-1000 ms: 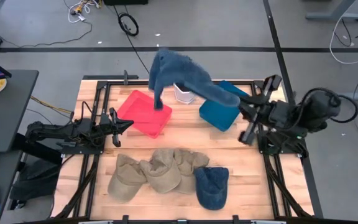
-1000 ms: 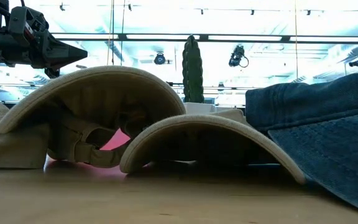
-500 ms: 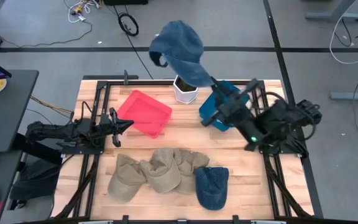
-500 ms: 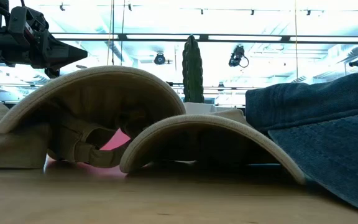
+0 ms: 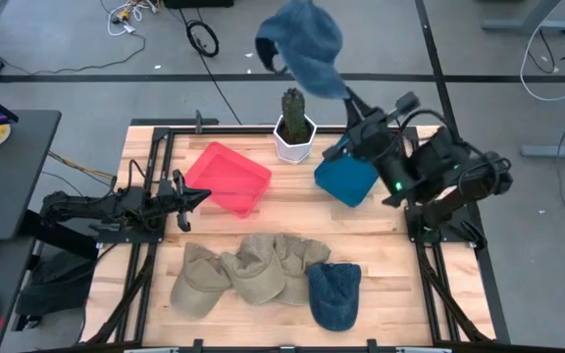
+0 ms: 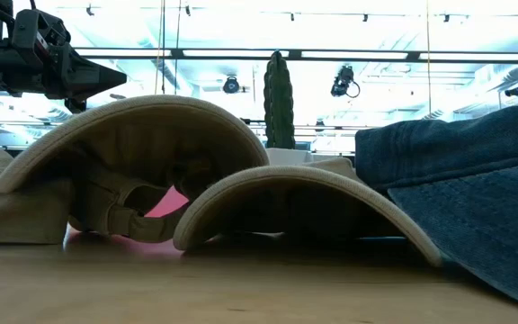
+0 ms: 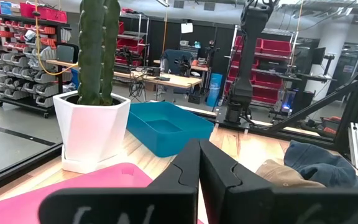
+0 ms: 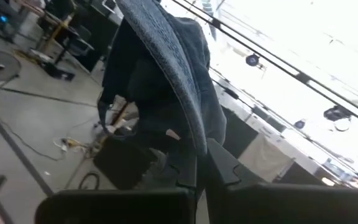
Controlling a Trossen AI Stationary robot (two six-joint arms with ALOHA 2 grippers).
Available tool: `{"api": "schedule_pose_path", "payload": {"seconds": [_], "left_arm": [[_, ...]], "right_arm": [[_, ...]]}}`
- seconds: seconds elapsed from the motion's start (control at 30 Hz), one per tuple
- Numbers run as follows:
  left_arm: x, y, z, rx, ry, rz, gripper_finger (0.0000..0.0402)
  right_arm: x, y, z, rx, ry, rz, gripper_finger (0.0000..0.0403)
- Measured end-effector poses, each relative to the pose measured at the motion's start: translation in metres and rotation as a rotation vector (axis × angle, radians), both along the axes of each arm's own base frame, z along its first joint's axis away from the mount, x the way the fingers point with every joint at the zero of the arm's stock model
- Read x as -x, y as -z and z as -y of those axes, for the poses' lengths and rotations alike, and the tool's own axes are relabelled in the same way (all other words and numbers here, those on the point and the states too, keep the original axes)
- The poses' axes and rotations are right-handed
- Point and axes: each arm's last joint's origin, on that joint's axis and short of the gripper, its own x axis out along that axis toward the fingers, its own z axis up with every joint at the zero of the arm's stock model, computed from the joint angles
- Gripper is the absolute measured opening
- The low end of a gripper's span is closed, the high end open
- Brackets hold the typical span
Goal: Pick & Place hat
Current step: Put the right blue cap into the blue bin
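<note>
My right gripper (image 5: 348, 95) is raised high above the table's far side and is shut on a blue denim hat (image 5: 302, 39). The hat stands up past the fingers, above the cactus, and also shows in the right wrist view (image 8: 160, 81). My left gripper (image 5: 206, 194) is shut and empty. It waits level at the table's left, beside the red tray (image 5: 229, 176), and shows in the low view (image 6: 106, 81). My right gripper pinches an edge of the denim hat (image 8: 196, 144) between its two fingers. The fingers slant up toward the far left. The hat is lifted clear of everything, and its crown (image 5: 297, 29) is beyond and above the fingertips.
A cactus in a white pot (image 5: 293, 126) stands at the far middle, with a blue bin (image 5: 346, 179) to its right. Several tan hats (image 5: 253, 270) and a second blue hat (image 5: 333, 294) lie near the front edge. They fill the low view (image 6: 151, 153).
My right gripper has tipped upward, swinging toward the far edge. The denim hat, whose lower end hung high above the red tray, is now lifted clear and carried up over the cactus.
</note>
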Motion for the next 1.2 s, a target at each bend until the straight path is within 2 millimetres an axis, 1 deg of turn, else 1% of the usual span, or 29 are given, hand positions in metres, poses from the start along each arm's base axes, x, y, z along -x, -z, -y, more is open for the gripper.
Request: {"api": "schedule_pose_path", "payload": {"seconds": [0.07,0.23,0.43,0.53,0.7,0.83,1.03,1.2], "left_arm": [[0.0,0.0,0.0,0.0,0.0,0.0,0.0005],[0.0,0.0,0.0,0.0,0.0,0.0,0.0005],[0.0,0.0,0.0,0.0,0.0,0.0,0.0005],[0.0,0.0,0.0,0.0,0.0,0.0,0.0005],[0.0,0.0,0.0,0.0,0.0,0.0,0.0005],[0.0,0.0,0.0,0.0,0.0,0.0,0.0005],[0.0,0.0,0.0,0.0,0.0,0.0,0.0005],[0.0,0.0,0.0,0.0,0.0,0.0,0.0005]], "right_arm": [[0.008,-0.005,0.008,0.008,0.02,0.004,0.0002],[0.04,-0.025,0.03,0.011,0.075,0.077,0.0002],[0.062,-0.037,0.054,0.066,0.176,0.091,0.0002],[0.068,-0.041,0.066,0.113,0.242,0.084,0.0002],[0.075,-0.045,0.089,0.2,0.367,0.019,0.0002],[0.081,-0.045,0.112,0.236,0.486,-0.03,0.0002],[0.097,-0.046,0.145,0.248,0.662,-0.063,0.0002],[0.103,-0.039,0.175,0.186,0.806,-0.206,0.0002]]}}
